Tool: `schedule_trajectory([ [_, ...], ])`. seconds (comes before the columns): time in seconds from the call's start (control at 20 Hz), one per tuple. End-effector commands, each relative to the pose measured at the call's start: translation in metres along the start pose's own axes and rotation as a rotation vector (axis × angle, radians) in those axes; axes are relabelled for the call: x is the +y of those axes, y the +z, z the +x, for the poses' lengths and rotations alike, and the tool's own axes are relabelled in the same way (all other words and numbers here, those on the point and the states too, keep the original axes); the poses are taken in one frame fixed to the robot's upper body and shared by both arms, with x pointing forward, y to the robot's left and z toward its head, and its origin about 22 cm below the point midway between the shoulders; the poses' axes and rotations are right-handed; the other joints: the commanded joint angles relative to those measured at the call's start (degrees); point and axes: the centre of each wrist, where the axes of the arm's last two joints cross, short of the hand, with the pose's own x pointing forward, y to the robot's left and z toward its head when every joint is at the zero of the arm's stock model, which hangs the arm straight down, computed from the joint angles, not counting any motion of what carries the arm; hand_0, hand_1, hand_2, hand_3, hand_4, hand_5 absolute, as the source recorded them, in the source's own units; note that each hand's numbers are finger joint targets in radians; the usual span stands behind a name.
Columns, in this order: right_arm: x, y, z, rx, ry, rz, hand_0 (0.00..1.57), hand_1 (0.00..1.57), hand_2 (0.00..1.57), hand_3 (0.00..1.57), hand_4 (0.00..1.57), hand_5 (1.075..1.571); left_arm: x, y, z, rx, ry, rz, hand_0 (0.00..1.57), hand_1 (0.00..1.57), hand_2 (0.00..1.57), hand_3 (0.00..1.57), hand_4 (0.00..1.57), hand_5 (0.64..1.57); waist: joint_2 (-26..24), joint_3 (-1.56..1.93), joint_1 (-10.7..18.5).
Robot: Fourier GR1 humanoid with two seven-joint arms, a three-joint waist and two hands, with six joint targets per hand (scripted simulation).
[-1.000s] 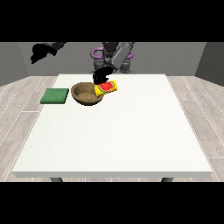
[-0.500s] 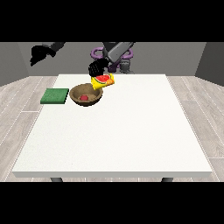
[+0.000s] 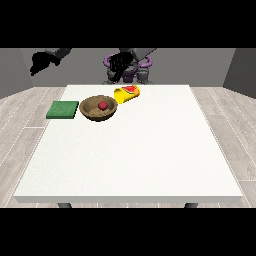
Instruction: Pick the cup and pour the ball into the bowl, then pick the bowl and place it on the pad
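The brown bowl [image 3: 95, 112] stands on the white table's far left part, and the red ball [image 3: 102, 105] lies inside it. Just right of the bowl, the yellow cup [image 3: 127, 93] lies on its side on the table with the red print on its outside showing. No hand holds it. Above and behind the cup hangs the hand at the view's right [image 3: 119, 65], open and apart from it. The green pad [image 3: 63, 109] lies flat to the left of the bowl. High above the table's left edge, the hand at the view's left [image 3: 40, 62] is open and holds nothing.
The white table [image 3: 135, 160] stretches wide towards the camera. The robot's body with purple rings [image 3: 145, 62] stands behind the far edge. Grey floor surrounds the table.
The hand at the view's right held the tilted cup over the bowl. It has let go and risen, the cup now lies on the table, and the ball is in the bowl.
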Motion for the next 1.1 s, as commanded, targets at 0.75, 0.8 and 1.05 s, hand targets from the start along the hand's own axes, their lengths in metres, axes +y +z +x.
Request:
schedule_trajectory([
  [0.75,0.03,0.004,-0.009,-0.009,-0.064,-0.046,0.0,0.0,0.46,0.58,0.62,1.57,0.027,0.009,-0.081,0.416,1.354,0.269,0.44,0.44,0.0,0.0,0.93,1.516,5.0,-1.09,8.7],
  [0.8,0.034,0.004,-0.01,-0.006,-0.082,-0.029,0.0,0.0,0.43,0.53,0.64,1.571,0.036,0.005,-0.092,0.425,1.46,0.293,0.24,0.24,0.0,0.0,0.79,1.568,4.8,-1.08,8.4],
  [1.05,0.047,0.024,-0.036,0.035,-0.125,-0.065,0.0,0.0,0.4,0.43,0.68,1.571,0.039,0.021,-0.152,0.329,1.842,0.346,0.0,0.0,0.0,0.0,0.47,1.54,5.7,-0.49,12.2],
])
